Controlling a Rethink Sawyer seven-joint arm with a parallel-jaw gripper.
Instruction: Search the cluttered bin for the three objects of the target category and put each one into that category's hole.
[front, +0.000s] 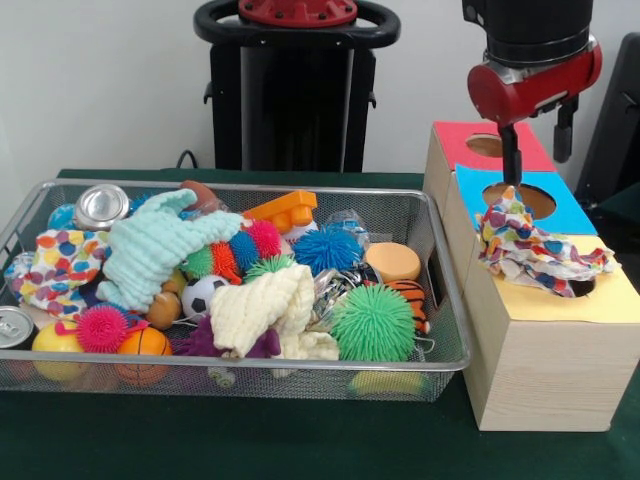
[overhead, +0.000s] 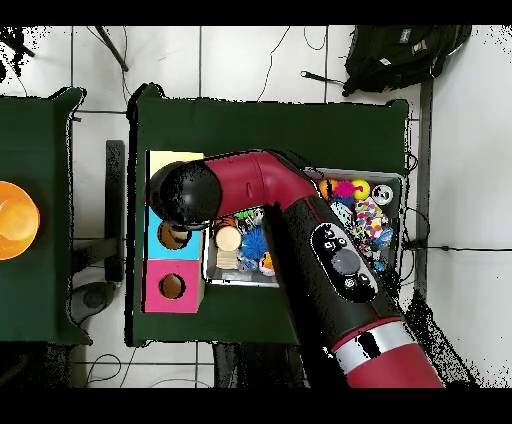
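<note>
A: State what each view resolves, starting with the largest item.

B: The green table (front: 300, 450) carries everything. In the overhead view the red arm (overhead: 330, 250) crosses the wire-mesh bin (front: 440, 300) and covers most of it; only the bin's two ends show there. The front view shows the bin contents, among them a mint knitted cloth (front: 150, 250), a cream knitted cloth (front: 265, 310), a green spiky ball (front: 373, 322), a blue spiky ball (front: 327, 250), an orange toy block (front: 283, 211), a small soccer ball (front: 206, 293) and a silver can (front: 100, 206).

A: And the wooden sorting box?

B: The wooden sorting box (front: 545, 370) stands just right of the bin in the front view, touching it or nearly so. Its top has red, blue and yellow panels. The overhead view shows the red panel's hole (overhead: 172, 286) fully, the blue hole partly, and the yellow hole not at all.

A: Location and appearance of the task item?

B: A polka-dot cloth (front: 535, 250), white with multicoloured spots, lies crumpled over the boundary of the blue and yellow panels, partly covering the yellow hole (front: 582, 288). A second spotted cloth (front: 60, 265) lies at the bin's left end.

A: Gripper condition?

B: The gripper (front: 511, 180) hangs directly above the cloth on the box, its tip at the fabric's top. Two dark fingers are discernible; they are spread, not pinching the cloth. The overhead view hides it under the arm's black joint
</note>
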